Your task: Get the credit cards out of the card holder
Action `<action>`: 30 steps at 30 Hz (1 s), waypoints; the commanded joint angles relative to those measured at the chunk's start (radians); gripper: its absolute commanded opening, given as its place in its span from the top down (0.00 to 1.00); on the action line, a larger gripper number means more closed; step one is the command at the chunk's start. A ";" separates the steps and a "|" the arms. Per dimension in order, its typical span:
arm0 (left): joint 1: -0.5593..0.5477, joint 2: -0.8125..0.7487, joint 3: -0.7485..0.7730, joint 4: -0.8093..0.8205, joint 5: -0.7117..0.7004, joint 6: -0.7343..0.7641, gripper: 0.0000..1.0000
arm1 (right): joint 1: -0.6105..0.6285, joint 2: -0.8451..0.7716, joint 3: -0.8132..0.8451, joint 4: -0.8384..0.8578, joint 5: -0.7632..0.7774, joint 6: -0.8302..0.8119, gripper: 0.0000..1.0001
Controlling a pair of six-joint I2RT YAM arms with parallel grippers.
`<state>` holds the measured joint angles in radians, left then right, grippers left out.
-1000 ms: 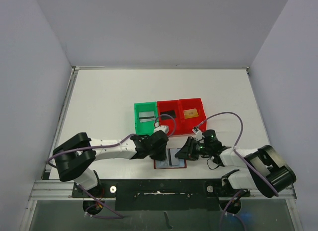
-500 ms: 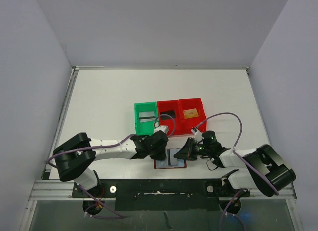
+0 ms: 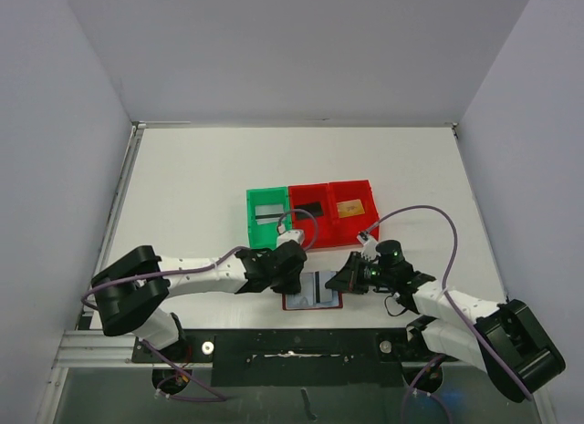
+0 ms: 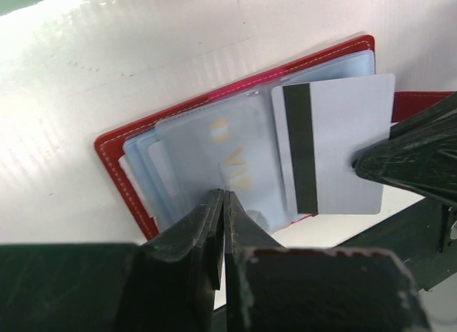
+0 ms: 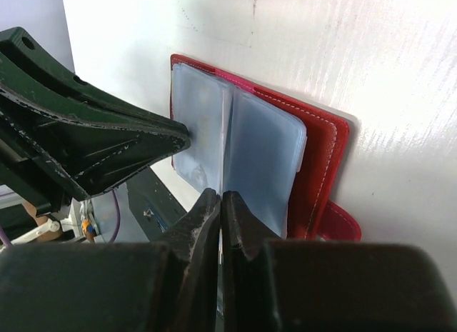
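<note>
The dark red card holder (image 3: 311,303) lies open near the table's front edge, its pale blue-grey pockets up. My left gripper (image 3: 294,278) is shut, and its tips (image 4: 225,198) press on a pocket of the holder (image 4: 114,150). A silver-grey credit card (image 4: 335,153) with a black stripe is clear of its pocket, just above the holder's right side. My right gripper (image 3: 340,283) is shut on that card's outer edge, and its fingers (image 4: 407,157) show in the left wrist view. In the right wrist view the card runs edge-on between the shut fingertips (image 5: 221,200), over the holder (image 5: 325,161).
Three bins stand in a row behind the holder. A green bin (image 3: 252,216) holds a silver-grey card, a red bin (image 3: 294,205) holds a black card, and a red bin (image 3: 371,205) holds a gold-orange card. The table's front edge lies just below the holder.
My right arm has shifted slightly to the right, still holding the card. My left gripper has stayed on the holder.
</note>
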<state>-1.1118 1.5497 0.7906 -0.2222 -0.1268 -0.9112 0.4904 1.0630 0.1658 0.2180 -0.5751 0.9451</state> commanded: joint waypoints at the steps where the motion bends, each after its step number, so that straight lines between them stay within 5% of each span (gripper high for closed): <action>1: 0.001 -0.075 -0.013 -0.033 -0.049 0.003 0.95 | -0.006 -0.026 0.027 0.034 0.001 -0.017 1.00; 8: 0.002 -0.198 -0.028 -0.060 -0.117 -0.003 0.83 | -0.002 -0.126 0.054 0.002 0.040 -0.036 1.00; 14: 0.037 -0.364 -0.024 -0.181 -0.226 -0.018 0.73 | 0.049 -0.272 0.132 -0.092 0.153 -0.206 1.00; 24: 0.430 -0.628 -0.167 -0.229 -0.011 0.021 0.65 | 0.268 -0.160 0.380 -0.137 0.365 -0.643 1.00; 30: 0.554 -0.727 -0.220 -0.251 0.072 0.009 0.46 | 0.376 -0.021 0.502 -0.151 0.506 -0.897 1.00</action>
<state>-0.5972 0.8909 0.5888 -0.4679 -0.1356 -0.9051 0.8139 0.9894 0.5858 0.0540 -0.2001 0.2840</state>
